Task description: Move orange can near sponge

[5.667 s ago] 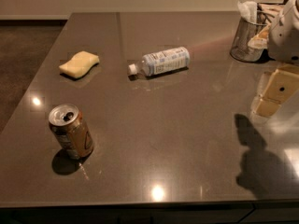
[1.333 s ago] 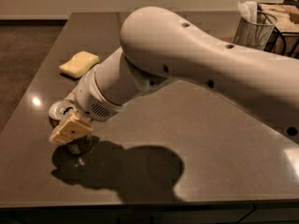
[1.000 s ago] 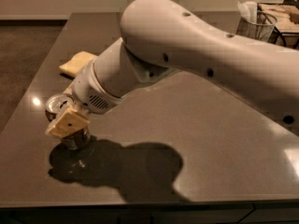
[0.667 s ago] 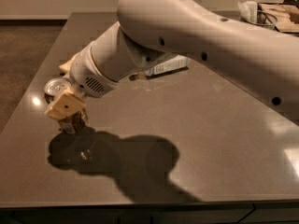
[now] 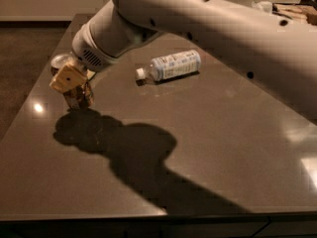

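Observation:
The orange can point(image 5: 79, 94) is in my gripper point(image 5: 70, 79) at the left side of the dark table point(image 5: 208, 148). Its silver top point(image 5: 61, 61) shows behind the cream finger point(image 5: 67, 77). The gripper is shut on the can, tilted a little, above the table surface. The sponge is hidden behind my white arm point(image 5: 198, 19), which reaches across from the upper right.
A clear plastic bottle with a pale blue label point(image 5: 171, 66) lies on its side right of the can. Some objects point(image 5: 292, 9) stand at the far right corner. The table's left edge is close to the can. The arm casts a large shadow point(image 5: 133, 152).
The gripper closed on the can and has carried it away from the front left, toward the back of the table where the sponge lay. The arm now hides the sponge.

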`<action>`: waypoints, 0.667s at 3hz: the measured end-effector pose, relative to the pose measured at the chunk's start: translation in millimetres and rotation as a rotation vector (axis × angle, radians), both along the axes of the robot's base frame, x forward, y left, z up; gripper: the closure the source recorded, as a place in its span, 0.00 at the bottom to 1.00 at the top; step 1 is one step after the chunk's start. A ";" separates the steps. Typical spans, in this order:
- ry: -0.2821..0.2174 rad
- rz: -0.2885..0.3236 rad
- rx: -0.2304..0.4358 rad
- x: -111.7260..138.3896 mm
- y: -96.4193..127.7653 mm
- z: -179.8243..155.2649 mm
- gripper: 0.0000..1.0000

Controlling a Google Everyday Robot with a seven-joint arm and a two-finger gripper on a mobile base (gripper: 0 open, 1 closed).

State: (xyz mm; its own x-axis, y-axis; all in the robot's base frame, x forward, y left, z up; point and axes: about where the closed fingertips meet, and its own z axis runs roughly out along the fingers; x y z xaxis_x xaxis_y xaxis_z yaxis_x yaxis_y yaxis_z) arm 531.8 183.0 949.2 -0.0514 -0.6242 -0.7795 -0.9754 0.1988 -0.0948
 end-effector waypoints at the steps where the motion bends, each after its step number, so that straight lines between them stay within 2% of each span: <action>1: -0.006 -0.055 -0.023 38.4 -4.7 -9.1 1.00; 2: 0.012 -0.092 -0.037 66.2 -8.4 -23.9 1.00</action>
State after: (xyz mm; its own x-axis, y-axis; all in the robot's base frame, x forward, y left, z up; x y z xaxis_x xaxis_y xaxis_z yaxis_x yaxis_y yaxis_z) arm 598.0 174.6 925.3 -0.1188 -0.6447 -0.7551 -0.9544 0.2840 -0.0923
